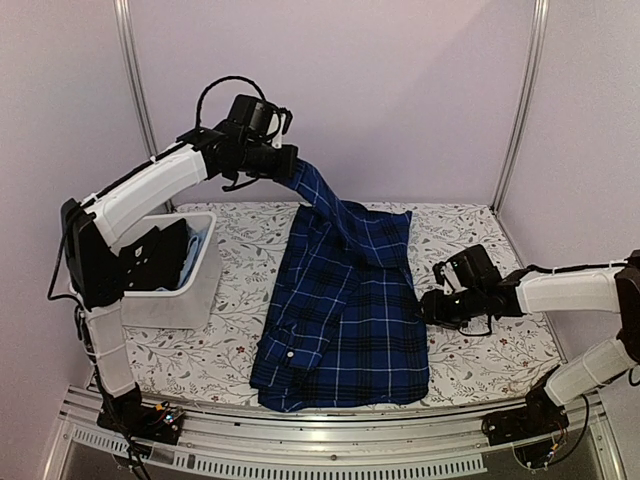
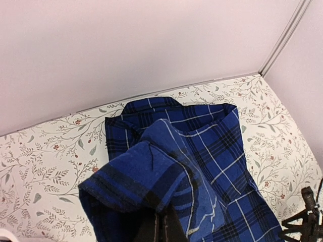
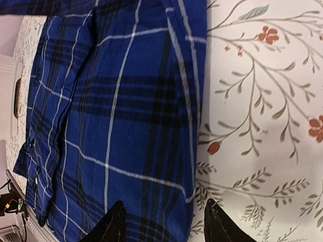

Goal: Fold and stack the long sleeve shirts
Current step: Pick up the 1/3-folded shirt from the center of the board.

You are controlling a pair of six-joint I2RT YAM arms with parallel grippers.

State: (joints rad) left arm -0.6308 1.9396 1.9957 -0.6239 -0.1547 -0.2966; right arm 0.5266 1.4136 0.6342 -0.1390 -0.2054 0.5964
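So the navy plaid shirt (image 1: 345, 320) is laid out flat in the middle of the table (image 1: 480, 240), on that flowery cloth, with its collar end toward the back wall and its hem right at the near edge. The left gripper (image 1: 289, 165) is up in the air over the back left of the table, clamped on one sleeve (image 1: 318, 195), which runs taut from the jaws down to the shoulder area of the shirt. From the left wrist view the cloth is bunched and draped over the fingers, so you mostly see folded blue fabric.

The other sleeve (image 1: 298, 310) lies along the shirt's left side, cuff with a white button pointing toward the front.

The right gripper (image 1: 428, 305) is low at the shirt's right edge, about halfway down the side. Its jaws are partly open and holding nothing. In its own camera one finger (image 3: 113, 224) sits over the plaid and the other (image 3: 222, 224) over the bare tablecloth, straddling the edge. Can't tell if it's actually touching the fabric.

Off to the left there's a white bin (image 1: 200, 295) with some dark fabric (image 1: 160, 258) and light-blue fabric (image 1: 197, 240) in it, partly hidden behind the left arm.
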